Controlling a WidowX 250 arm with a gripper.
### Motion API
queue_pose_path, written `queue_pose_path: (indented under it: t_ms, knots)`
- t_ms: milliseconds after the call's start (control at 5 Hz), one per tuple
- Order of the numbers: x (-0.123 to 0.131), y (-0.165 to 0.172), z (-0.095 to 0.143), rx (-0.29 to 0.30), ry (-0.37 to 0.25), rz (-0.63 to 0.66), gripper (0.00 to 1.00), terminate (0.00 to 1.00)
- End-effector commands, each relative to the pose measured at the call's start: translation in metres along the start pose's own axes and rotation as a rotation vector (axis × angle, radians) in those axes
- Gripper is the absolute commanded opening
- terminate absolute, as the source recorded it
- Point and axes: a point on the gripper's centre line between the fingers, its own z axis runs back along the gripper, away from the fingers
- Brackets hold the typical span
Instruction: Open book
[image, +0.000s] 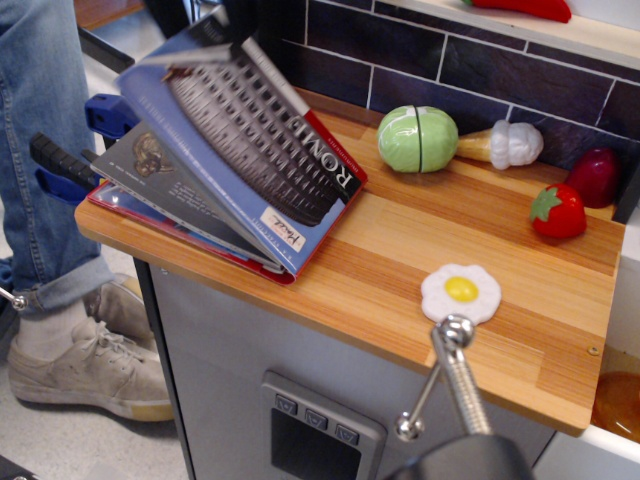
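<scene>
The book (240, 150) looks thin and floppy, best pinched at its raised cover edge (the gripper's state cannot be told).

A single view looks down at an angle from above the near right of the wooden counter (420, 270), fairly close, facing its far-left corner and the tiled back wall (470, 60); floor shows at the left.

I read "ROME" in white capitals on the black band of the book (250, 140) cover; its small white label's handwriting is unreadable.
</scene>
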Motion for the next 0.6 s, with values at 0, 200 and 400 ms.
queue_pose_path:
  t_ms: [0,200,400]
  knots:
    - [-0.008,-0.074,0.025,-0.148,-0.028,-0.050,1.00,0.00]
    - [-0.014,-0.101,0.022,-0.199,-0.017,-0.054,1.00,0.00]
    - [-0.017,-0.128,0.025,-0.284,0.006,-0.043,1.00,1.00]
